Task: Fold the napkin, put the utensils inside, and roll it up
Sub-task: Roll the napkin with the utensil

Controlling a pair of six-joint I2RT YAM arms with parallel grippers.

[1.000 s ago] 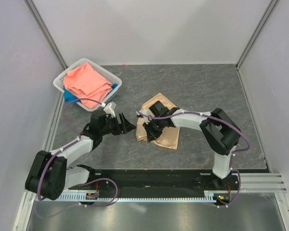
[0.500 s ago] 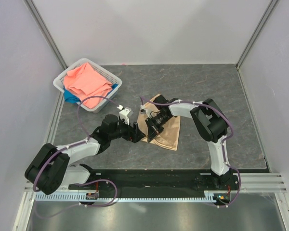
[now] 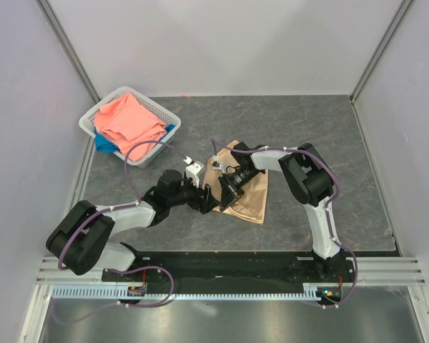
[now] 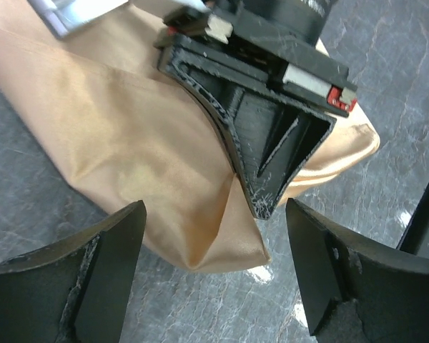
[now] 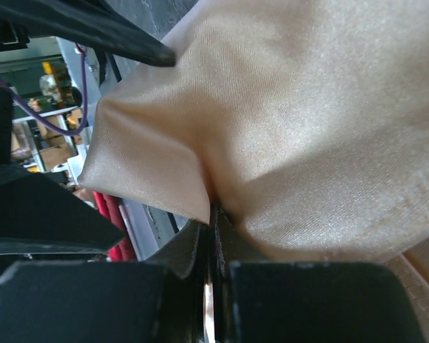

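two pincers meet at one corner of the napkin (image 3: 249, 194), and your coming move turns on that corner; the cloth lies bunched on the counter (image 3: 307, 136), to the right of the basket (image 3: 86, 123) and nearer the arm bases than it; its long axis runs roughly front to back, so its basket-facing edge is turned toward the left arm; the right pincer (image 3: 229, 187) is clamped narrow on a pinch of that edge, and in its own wrist view the satin puckers out of the jaws; the left pincer (image 3: 213, 200) hangs on the basket side of the same corner, spread wide and holding nothing; the cloth's tip lies between its fingers (image 4: 100, 271), touching neither as far as you can see; so the free left arm is the nearer one, with the cloth straight ahead of it, away from the basket; you would likely only need to ease forward and close; you cannot see the fork in any view.
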